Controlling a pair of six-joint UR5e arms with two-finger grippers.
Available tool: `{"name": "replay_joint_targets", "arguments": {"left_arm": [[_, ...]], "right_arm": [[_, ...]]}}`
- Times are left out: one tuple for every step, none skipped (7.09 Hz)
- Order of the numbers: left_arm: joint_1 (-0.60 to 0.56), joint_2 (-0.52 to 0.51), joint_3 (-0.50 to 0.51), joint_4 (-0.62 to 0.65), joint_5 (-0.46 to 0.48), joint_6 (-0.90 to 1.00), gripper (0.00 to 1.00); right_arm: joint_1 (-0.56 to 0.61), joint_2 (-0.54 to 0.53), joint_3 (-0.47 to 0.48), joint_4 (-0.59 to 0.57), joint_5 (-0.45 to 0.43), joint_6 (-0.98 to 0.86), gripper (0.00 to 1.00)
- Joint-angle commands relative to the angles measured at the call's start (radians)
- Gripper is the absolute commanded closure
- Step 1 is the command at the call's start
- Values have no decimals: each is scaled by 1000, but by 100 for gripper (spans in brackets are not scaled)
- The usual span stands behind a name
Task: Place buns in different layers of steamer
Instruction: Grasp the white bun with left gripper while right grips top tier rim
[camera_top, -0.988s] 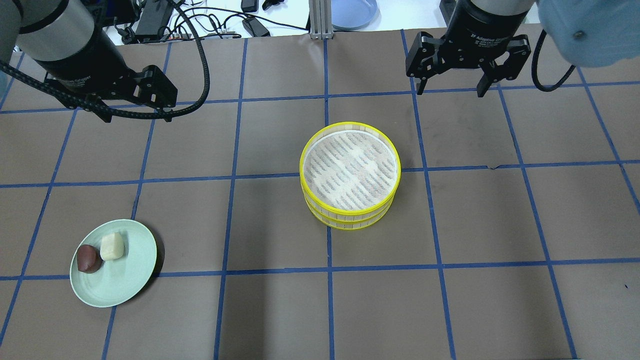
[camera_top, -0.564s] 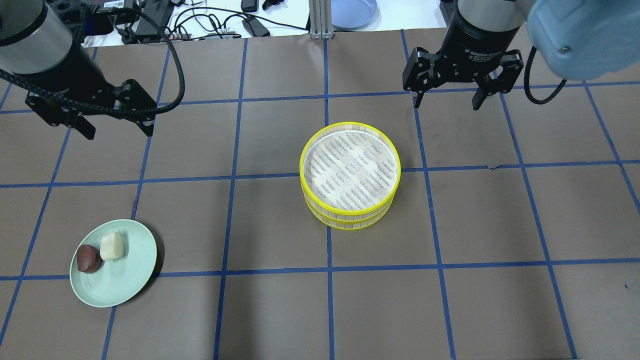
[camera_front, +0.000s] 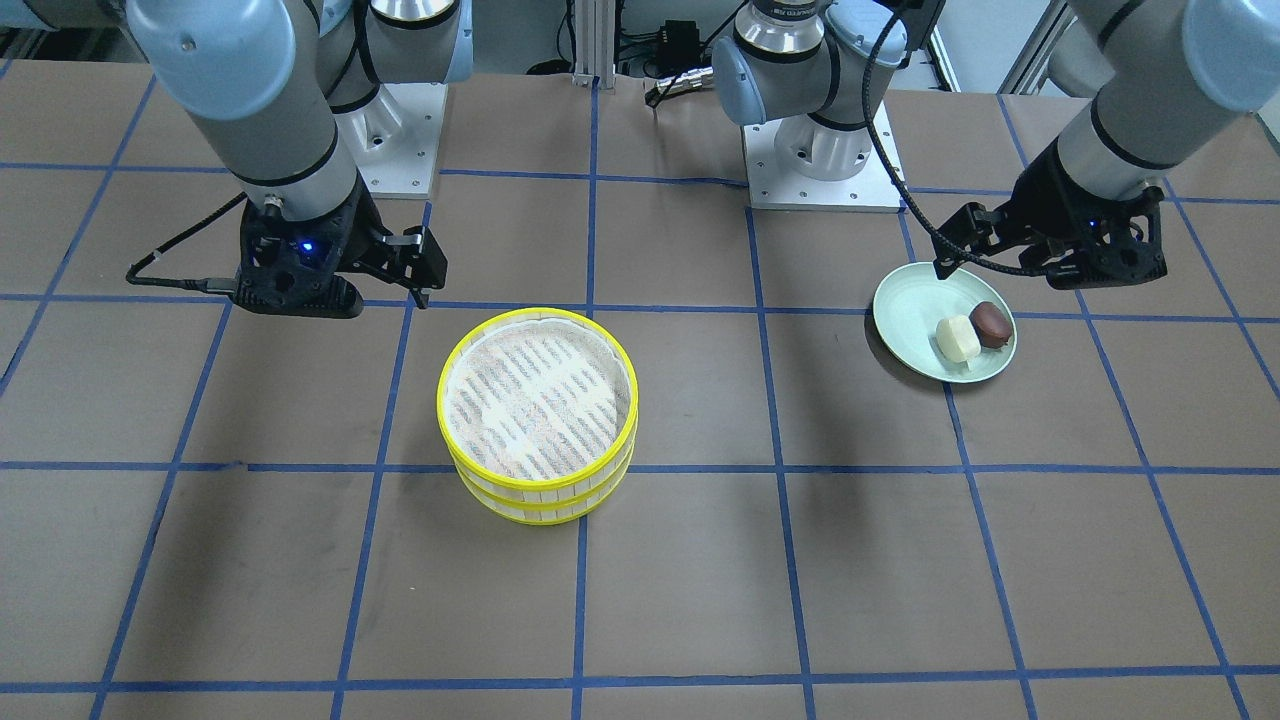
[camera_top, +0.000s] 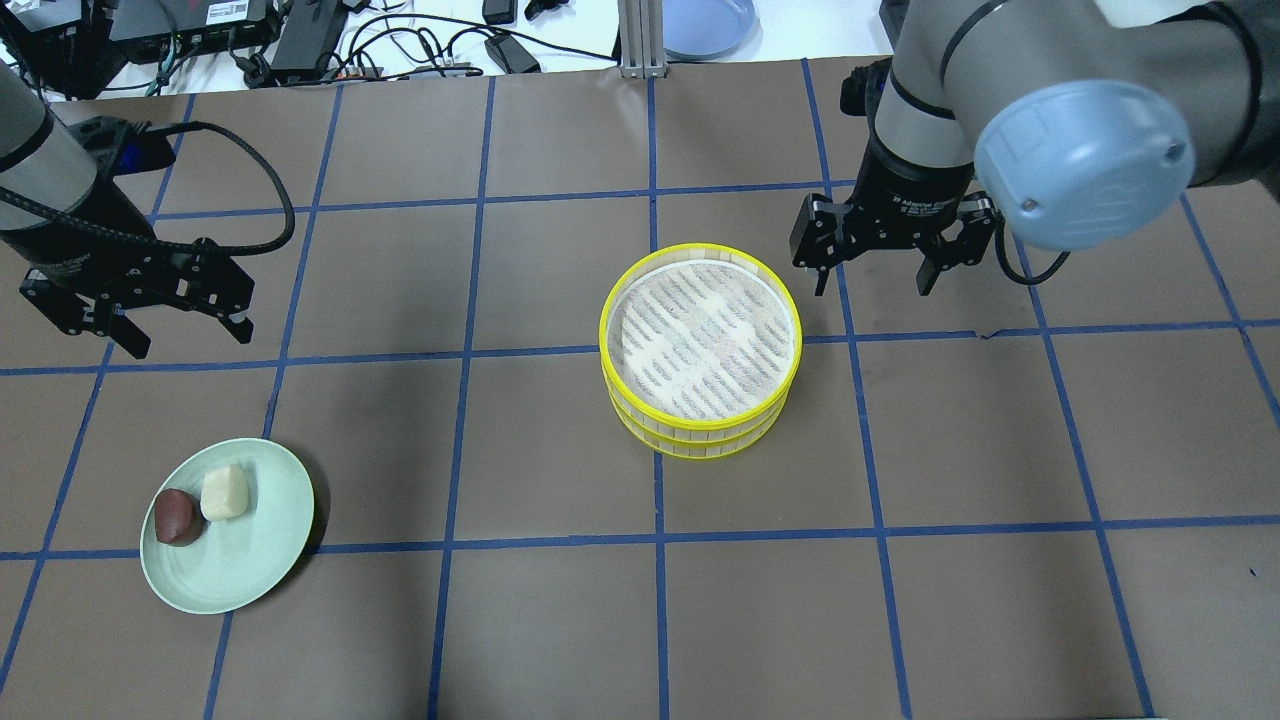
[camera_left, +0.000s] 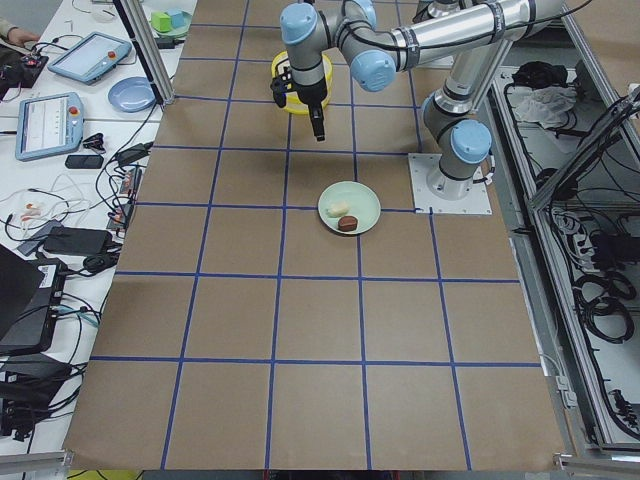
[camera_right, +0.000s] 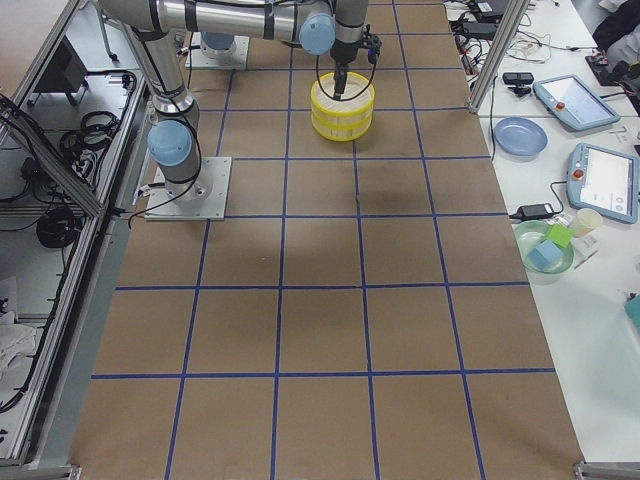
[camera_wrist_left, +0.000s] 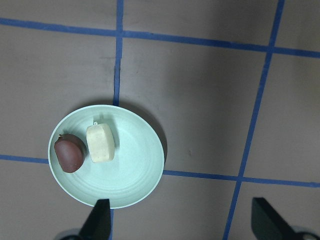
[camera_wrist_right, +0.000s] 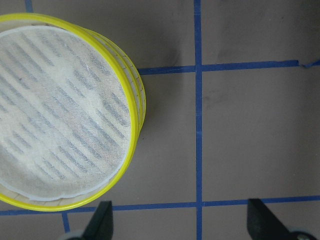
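Note:
The two-tier steamer (camera_top: 700, 350) with yellow rims stands stacked at mid-table, its top liner bare; it also shows in the front view (camera_front: 537, 415) and the right wrist view (camera_wrist_right: 65, 115). The cream bun (camera_top: 223, 492) and the dark brown bun (camera_top: 176, 517) lie side by side on a pale green plate (camera_top: 262, 565), also seen in the left wrist view: cream bun (camera_wrist_left: 100, 143), brown bun (camera_wrist_left: 68, 153). My left gripper (camera_top: 188, 338) is open and empty, above the table behind the plate. My right gripper (camera_top: 872, 288) is open and empty, just right of the steamer's back edge.
Brown paper with a blue tape grid covers the table. A blue plate (camera_top: 705, 25), cables and adapters (camera_top: 300, 40) lie beyond the far edge. Tablets and a bowl of blocks (camera_right: 545, 245) sit on the side bench.
My left gripper has moved left and nearer, toward the plate. My right gripper has moved nearer and lower, toward the steamer's right side. Both stay open; buns and steamer have not moved.

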Motion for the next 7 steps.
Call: {"name": "replay_joint_targets", "arguments": {"left_arm": [[75,-83,-74,0,22,13,0],[87,-126,-75,8,105,10,0],[95,-163,-77,11,121,8,0],[118,-210,-77,12,119,10,2],[144,-261,-77,35,116,10,3],[150,-310,-77,73,116,14,3],[150,-341,-77,74,118,16,7]], "right_arm": [[27,46,70,-71,-11,10,16],[45,81,70,-101,-11,39,23],[50,101,70,-129,-8,58,23],[50,118,69,-148,-5,71,26],[52,129,69,-160,3,72,26],[52,131,69,-160,5,72,26],[52,135,70,-162,11,94,29]]}}
